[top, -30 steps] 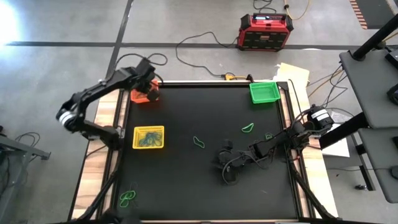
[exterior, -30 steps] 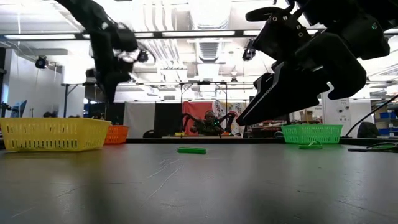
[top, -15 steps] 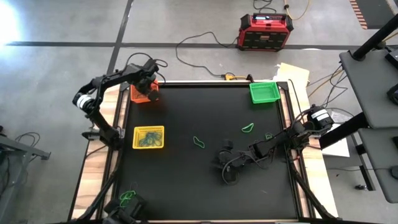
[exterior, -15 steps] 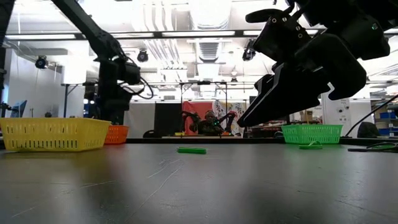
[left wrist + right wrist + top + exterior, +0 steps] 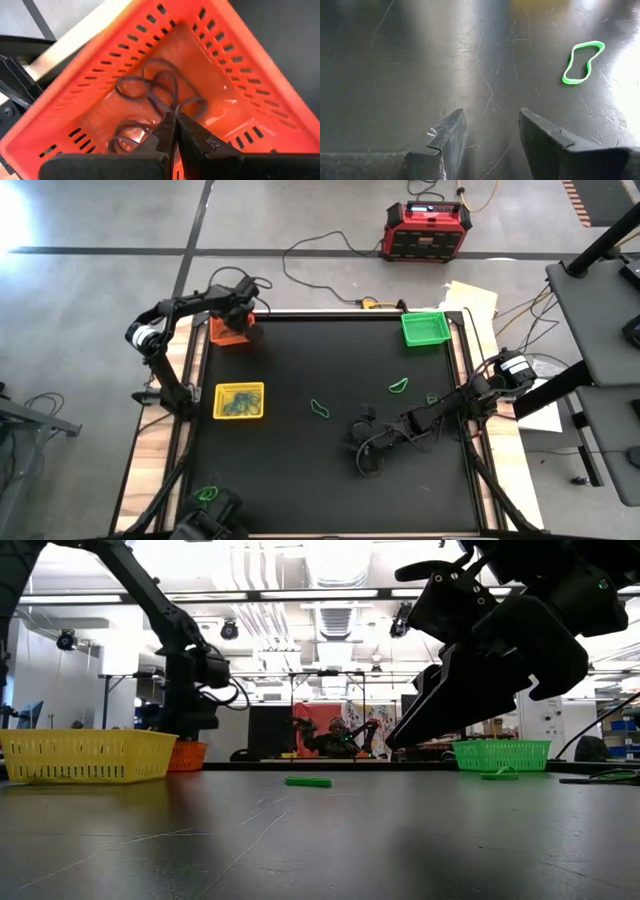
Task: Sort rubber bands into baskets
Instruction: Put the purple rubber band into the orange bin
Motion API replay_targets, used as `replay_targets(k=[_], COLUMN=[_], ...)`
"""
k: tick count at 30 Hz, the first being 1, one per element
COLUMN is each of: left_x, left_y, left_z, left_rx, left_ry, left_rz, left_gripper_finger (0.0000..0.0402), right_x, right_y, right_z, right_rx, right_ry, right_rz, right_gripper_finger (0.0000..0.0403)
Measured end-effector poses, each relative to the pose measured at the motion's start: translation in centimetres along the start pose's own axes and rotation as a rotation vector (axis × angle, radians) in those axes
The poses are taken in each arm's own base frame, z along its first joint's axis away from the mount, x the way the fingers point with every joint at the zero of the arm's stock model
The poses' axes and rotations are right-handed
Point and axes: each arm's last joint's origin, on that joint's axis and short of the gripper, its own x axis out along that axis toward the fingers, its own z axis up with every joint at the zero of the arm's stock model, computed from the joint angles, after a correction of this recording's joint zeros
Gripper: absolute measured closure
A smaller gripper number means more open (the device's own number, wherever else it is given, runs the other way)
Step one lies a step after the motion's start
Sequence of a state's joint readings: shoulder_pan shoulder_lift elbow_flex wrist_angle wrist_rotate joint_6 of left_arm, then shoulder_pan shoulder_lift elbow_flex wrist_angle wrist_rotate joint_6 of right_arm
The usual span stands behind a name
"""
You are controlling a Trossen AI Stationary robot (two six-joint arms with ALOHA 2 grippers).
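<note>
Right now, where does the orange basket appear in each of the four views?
High view: orange basket at the table's far left corner, under the left claw.
Low view: at the left, its wall showing behind the yellow basket.
Left wrist view: it fills the picture, dark rubber bands inside.
Right wrist view: not in it.
Shared landmark: the left claw above the basket.

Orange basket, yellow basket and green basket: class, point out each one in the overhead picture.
orange basket [image 5: 226, 333], high view, its near rim.
yellow basket [image 5: 240, 387], high view, its far rim.
green basket [image 5: 424, 328], high view, its floor.
</note>
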State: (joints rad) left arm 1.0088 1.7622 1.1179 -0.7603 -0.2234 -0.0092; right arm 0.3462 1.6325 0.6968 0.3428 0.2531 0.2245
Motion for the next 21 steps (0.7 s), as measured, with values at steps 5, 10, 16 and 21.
replay_targets(k=[5,10,16,21], left_x=[-1.2,-2.3,-5.7,-10.6], left_y=[0.1,0.1,-1.1,-3.0], left_z=[-0.1,-0.6,-1.7,-4.0], left_rx=[-0.004,-0.020,-0.015,0.010], left_ry=[-0.035,-0.030,-0.104,-0.230], left_rz=[0.000,-0.005,-0.069,-0.146], left_gripper_finger=[0.0371,0.0309,0.0232,0.0178], right_x=[0.0,0.0,0.0,0.0], right_y=[0.0,0.0,-0.1,-0.1], right_z=[0.0,0.0,0.0,0.0], right_rx=[-0.014,-0.024,-0.068,-0.121], right_ry=[0.000,0.002,0.002,-0.001], right_rz=[0.000,0.001,-0.002,-0.012], right_gripper_finger=[0.0227,0.0227,0.0227,0.0227])
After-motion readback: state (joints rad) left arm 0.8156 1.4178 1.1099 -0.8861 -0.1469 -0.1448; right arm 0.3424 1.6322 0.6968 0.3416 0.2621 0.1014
